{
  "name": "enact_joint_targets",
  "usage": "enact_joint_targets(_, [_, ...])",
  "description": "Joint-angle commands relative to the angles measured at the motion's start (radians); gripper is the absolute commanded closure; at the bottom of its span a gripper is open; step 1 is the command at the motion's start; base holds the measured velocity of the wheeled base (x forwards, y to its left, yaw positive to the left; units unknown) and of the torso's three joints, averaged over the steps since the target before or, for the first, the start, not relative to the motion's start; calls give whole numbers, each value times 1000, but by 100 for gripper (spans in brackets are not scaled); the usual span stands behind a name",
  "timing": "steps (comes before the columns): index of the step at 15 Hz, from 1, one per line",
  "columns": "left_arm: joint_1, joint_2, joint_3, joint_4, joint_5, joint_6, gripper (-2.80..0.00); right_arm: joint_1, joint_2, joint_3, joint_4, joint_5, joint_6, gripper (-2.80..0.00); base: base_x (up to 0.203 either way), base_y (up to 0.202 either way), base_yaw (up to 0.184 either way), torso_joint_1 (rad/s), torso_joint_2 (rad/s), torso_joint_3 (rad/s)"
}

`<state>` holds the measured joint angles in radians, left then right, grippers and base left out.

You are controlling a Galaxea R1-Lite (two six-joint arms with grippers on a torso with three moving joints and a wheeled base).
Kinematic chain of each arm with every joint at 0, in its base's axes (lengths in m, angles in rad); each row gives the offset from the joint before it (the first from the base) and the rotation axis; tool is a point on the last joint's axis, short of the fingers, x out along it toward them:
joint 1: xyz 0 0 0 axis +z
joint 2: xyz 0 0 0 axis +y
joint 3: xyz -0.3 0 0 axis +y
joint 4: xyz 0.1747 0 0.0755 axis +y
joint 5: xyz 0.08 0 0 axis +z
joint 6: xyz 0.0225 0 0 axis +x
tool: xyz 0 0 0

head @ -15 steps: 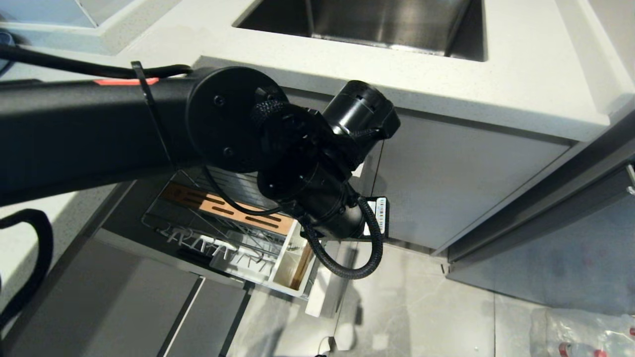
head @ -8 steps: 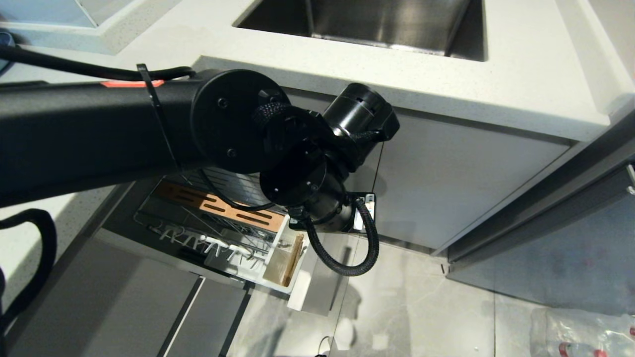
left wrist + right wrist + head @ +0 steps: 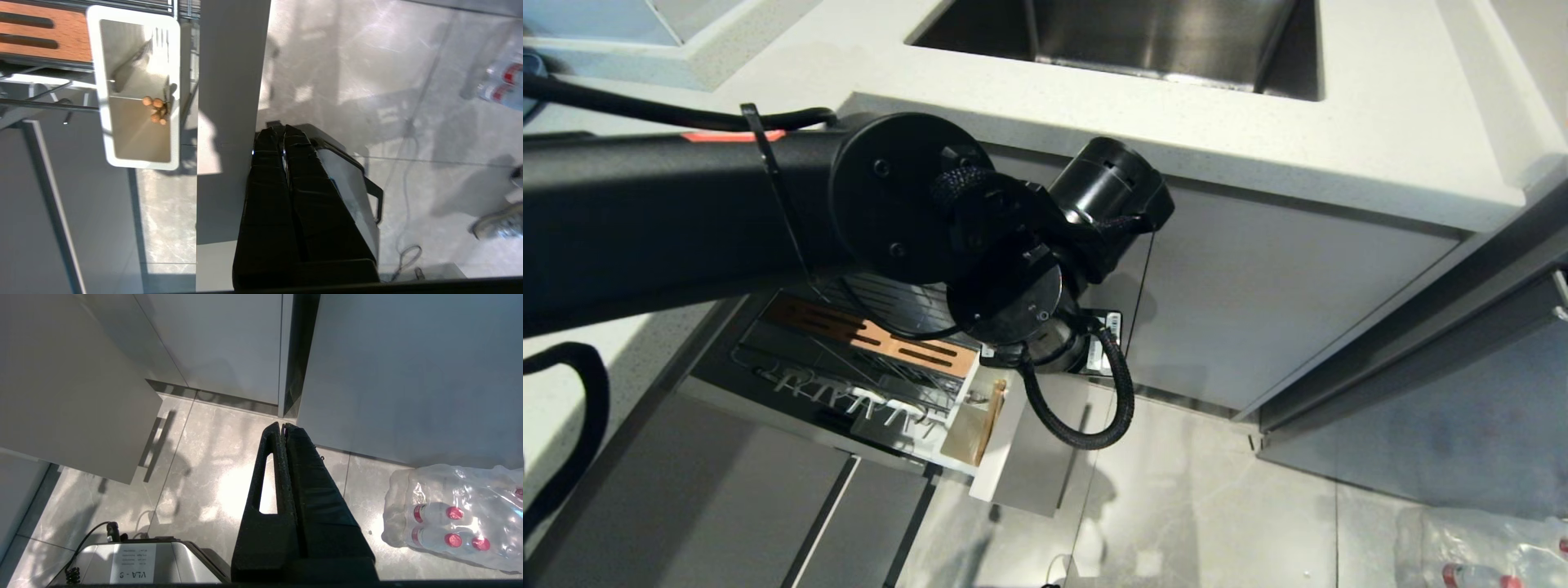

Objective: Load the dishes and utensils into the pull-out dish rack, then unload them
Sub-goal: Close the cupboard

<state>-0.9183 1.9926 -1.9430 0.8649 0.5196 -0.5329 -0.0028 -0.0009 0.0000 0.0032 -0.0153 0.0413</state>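
The pull-out dish rack [image 3: 849, 367] stands partly drawn out under the counter, with its brown slotted insert [image 3: 882, 339] and white caddy [image 3: 135, 87] showing. Wooden chopsticks [image 3: 156, 109] stand in the caddy. A slim grey piece [image 3: 128, 67] in the caddy's other compartment looks like a fork. My left gripper [image 3: 280, 130] is shut and empty, lying along the outer face of the rack's pale-grey front panel [image 3: 229, 81]; in the head view the wrist [image 3: 1013, 302] hides it. My right gripper [image 3: 284, 426] hangs shut over the floor. The dishes are out of view.
A steel sink [image 3: 1135, 41] is set in the speckled countertop [image 3: 1339, 139] above the rack. Grey cabinet fronts [image 3: 1298, 286] run to the right. A wrapped pack of water bottles [image 3: 457, 514] lies on the tiled floor beside my base [image 3: 135, 563].
The rack has slid inward toward the cabinet, its front panel and caddy shifting left in the head view. My left wrist has bent downward and followed the panel.
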Motion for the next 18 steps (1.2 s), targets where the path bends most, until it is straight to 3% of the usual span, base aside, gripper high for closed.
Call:
enact_joint_targets(1, [8, -5, 1, 5, 20, -2, 0, 0, 1, 2, 0, 0, 0, 0, 0, 0, 0, 0, 0, 0])
enact_joint_targets(3, [22, -5, 1, 6, 59, -1, 0, 0, 1, 2, 0, 0, 0, 0, 0, 0, 0, 0, 0, 0])
enact_joint_targets(8, [92, -31, 6, 36, 72, 44, 0, 0, 1, 2, 0, 0, 0, 0, 0, 0, 0, 0, 0, 0])
enact_joint_targets(18, [242, -97, 54, 41, 175, 141, 0, 0, 1, 2, 0, 0, 0, 0, 0, 0, 0, 0, 0, 0])
